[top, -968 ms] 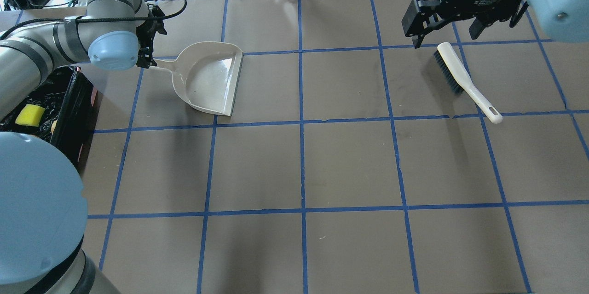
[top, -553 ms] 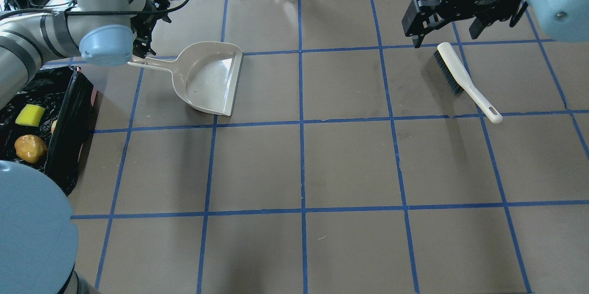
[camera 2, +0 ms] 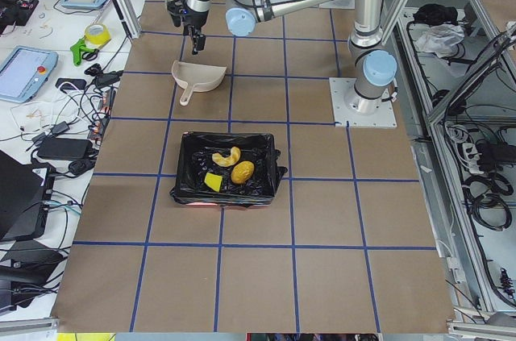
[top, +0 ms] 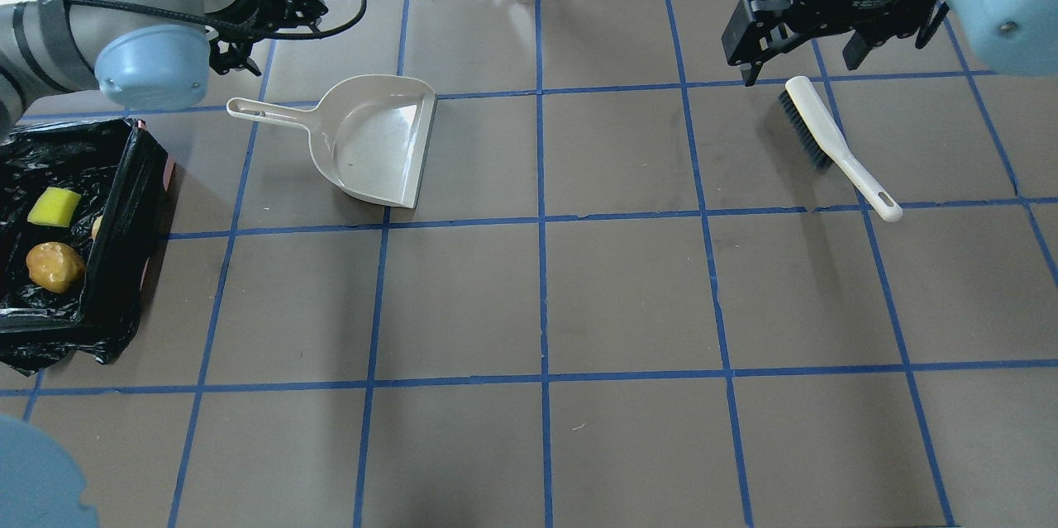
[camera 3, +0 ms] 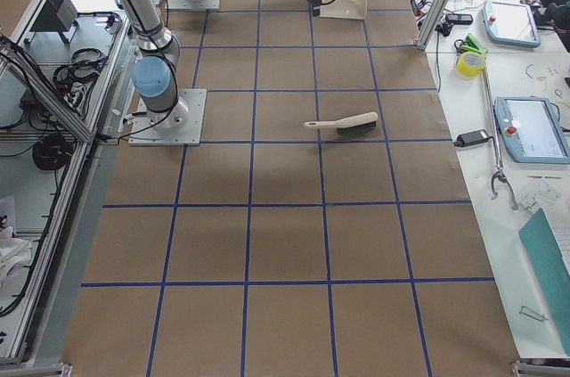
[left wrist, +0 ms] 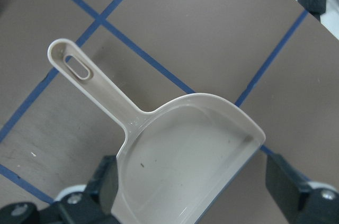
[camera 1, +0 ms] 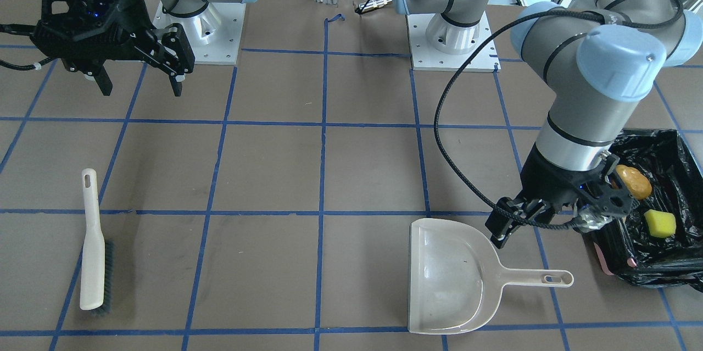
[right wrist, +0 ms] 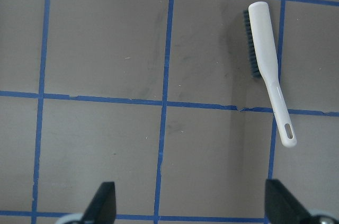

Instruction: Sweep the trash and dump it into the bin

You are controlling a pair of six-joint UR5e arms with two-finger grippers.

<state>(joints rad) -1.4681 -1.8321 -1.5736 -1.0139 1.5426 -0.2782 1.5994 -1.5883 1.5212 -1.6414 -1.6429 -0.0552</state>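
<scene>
Small trash pieces (camera 2: 242, 172) sit in black-bag-lined rectangular bin (top: 124, 206) beside spread-open left pincer (camera 1: 546, 220); lift it straight up, clear of beige plastic dustpan (camera 1: 447, 274) below; right pincer (camera 1: 141, 87) also spread, empty.

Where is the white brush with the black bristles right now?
In the overhead view the white plastic brush lies flat on the right side of the table, near the right gripper, far from the beige plastic dustpan.
</scene>
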